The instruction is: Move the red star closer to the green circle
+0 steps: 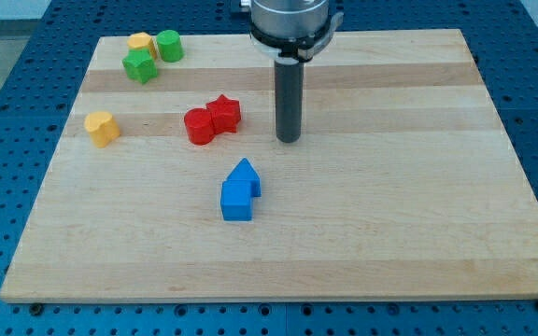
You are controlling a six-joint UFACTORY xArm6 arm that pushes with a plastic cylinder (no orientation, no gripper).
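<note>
The red star lies on the wooden board left of centre, touching a red round block on its left. The green circle sits near the view's top left, next to a yellow block and a green star-like block. My tip rests on the board to the right of the red star, a short gap apart from it.
A yellow block lies at the view's left. Two blue blocks touch below the red pair: a pointed one and a cube. The board's edges drop to a blue perforated table.
</note>
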